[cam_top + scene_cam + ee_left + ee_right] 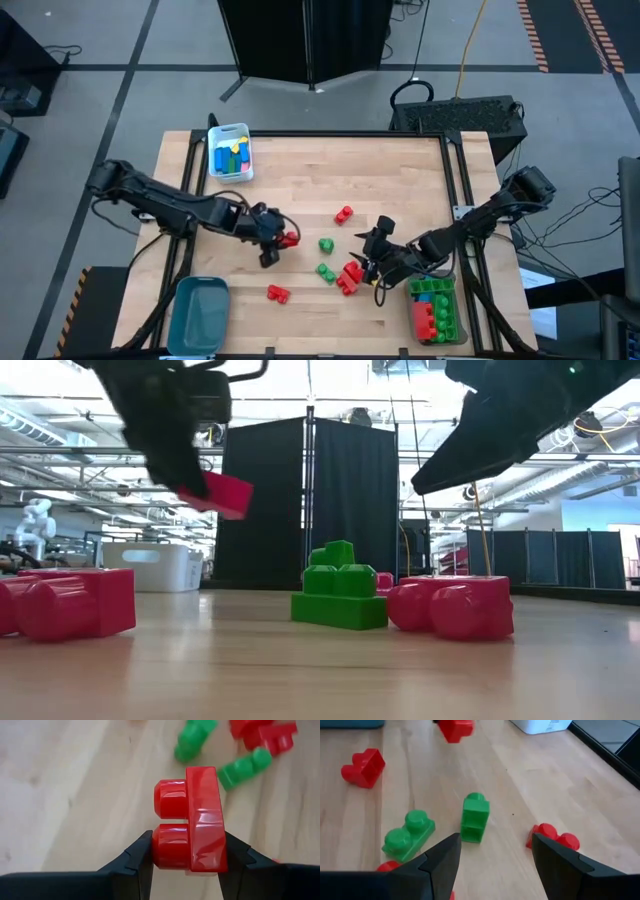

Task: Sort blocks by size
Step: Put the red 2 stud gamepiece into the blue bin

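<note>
Fingers of the left gripper [186, 851] pinch a red two-stud brick [192, 820] clear of the table — likely for carrying. Ahead of the spread, empty right gripper [495, 852] lie loose green blocks [474, 817], unsorted.

The table [340, 190] is lit evenly from above, and its pale wood is seen brightly in the high view. Only small, soft shadows are cast under the arms there. In the low view, strong white light is let in from the ceiling lamps, so the two arms are shown as dark shapes against it. The near red blocks [65, 603] are blurred, and the green block [338, 592] is seen more sharply. In the left wrist view, white glare is shown on the held red block [192, 820], and the far blocks are blurred.
</note>
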Action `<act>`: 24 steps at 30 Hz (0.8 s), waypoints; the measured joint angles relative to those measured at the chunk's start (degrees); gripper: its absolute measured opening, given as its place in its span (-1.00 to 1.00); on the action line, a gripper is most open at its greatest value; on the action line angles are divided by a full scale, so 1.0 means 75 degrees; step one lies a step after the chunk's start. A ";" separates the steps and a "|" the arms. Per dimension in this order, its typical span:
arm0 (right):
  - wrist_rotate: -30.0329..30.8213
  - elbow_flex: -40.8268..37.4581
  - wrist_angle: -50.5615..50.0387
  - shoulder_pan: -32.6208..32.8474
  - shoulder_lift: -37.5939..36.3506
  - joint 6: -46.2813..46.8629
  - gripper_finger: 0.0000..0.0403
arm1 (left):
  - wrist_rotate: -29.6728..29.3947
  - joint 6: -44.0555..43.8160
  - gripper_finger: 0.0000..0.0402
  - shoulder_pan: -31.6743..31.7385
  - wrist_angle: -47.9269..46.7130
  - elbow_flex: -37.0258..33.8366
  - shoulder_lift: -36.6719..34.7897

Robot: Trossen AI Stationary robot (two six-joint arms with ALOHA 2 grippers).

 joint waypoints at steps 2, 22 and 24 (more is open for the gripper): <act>-0.0150 0.0000 0.0024 -0.0043 0.0000 0.0001 0.13 | 0.0099 -0.0288 -0.30 -0.0186 -0.0302 0.0000 -0.0072; -0.1751 0.0000 0.1262 -0.1444 -0.0003 -0.1270 0.13 | 0.1123 -0.2156 -0.30 -0.1392 -0.2444 0.1207 -0.0285; -0.1753 0.0000 0.1228 -0.1510 -0.0003 -0.1261 0.13 | 0.1121 -0.2424 -0.30 -0.1566 -0.2599 0.1241 -0.0285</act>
